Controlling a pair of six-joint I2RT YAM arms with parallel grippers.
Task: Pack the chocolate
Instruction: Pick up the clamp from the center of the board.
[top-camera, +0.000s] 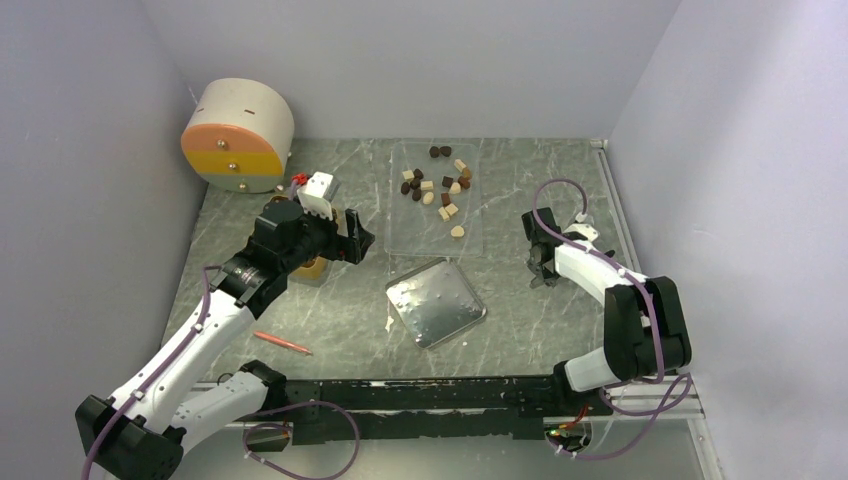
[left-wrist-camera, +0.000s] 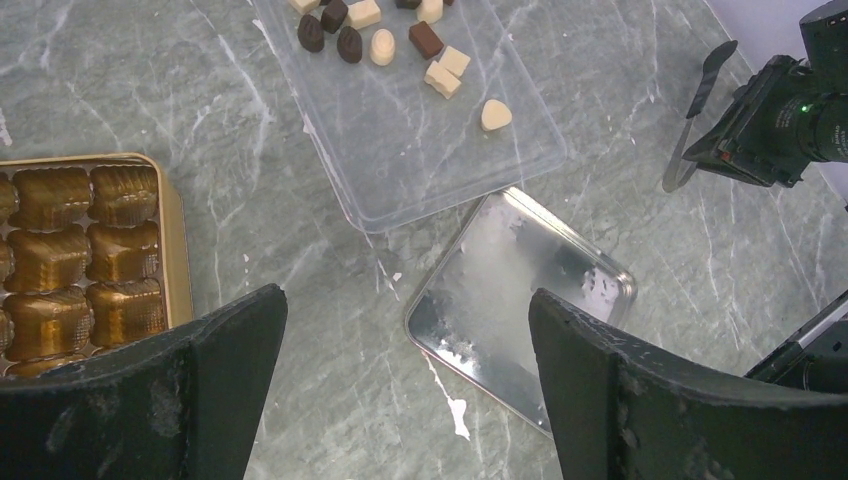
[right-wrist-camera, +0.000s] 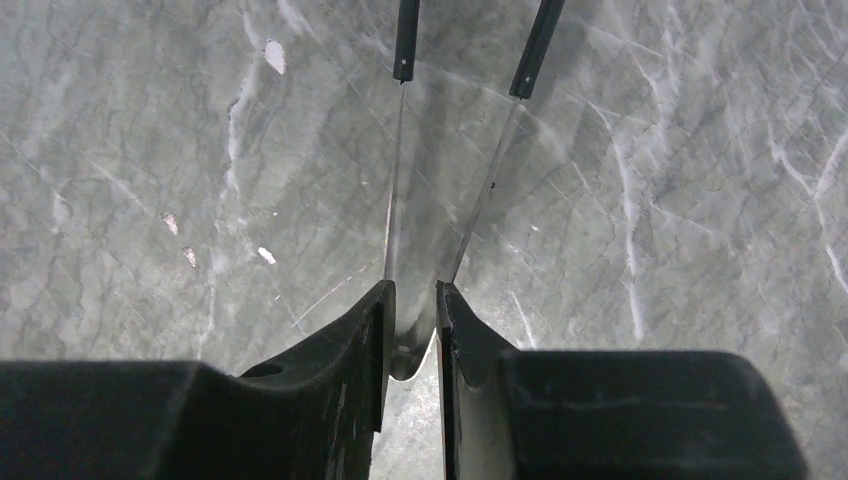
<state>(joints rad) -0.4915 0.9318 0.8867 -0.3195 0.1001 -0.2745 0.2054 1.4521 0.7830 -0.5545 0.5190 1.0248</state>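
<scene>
We are pinching the tweezers (right-wrist-camera: 405, 45) between the fingers of the right gripper (right-wrist-camera: 412, 300), with their two tips standing apart over bare table. The left gripper (left-wrist-camera: 405, 300) is hanging spread wide with nothing in it, near the gold box (left-wrist-camera: 170, 230) and the metal lid (left-wrist-camera: 520, 290).

The chocolate (top-camera: 440, 190) is lying loose in the clear tray (top-camera: 420, 235), well apart from the tweezers. The box cups we are seeing look empty, so we are judging the packing as not yet begun.

- **Grip on the tweezers:** we are holding them near their joined end. Any push on the tips may be twisting them in the fingers, and too hard a squeeze may be closing the tips before they reach a piece.
- **The pieces themselves:** they are small and some are rounded, so one may be squirting out sideways. Where they are lying crowded, the tips may be knocking neighbours about.
- **The tray:** it looks light and may be sliding.
- **The carry:** it is running toward the box, where the left arm is waiting, so we are risking a dropped piece or a bump between the arms.
</scene>
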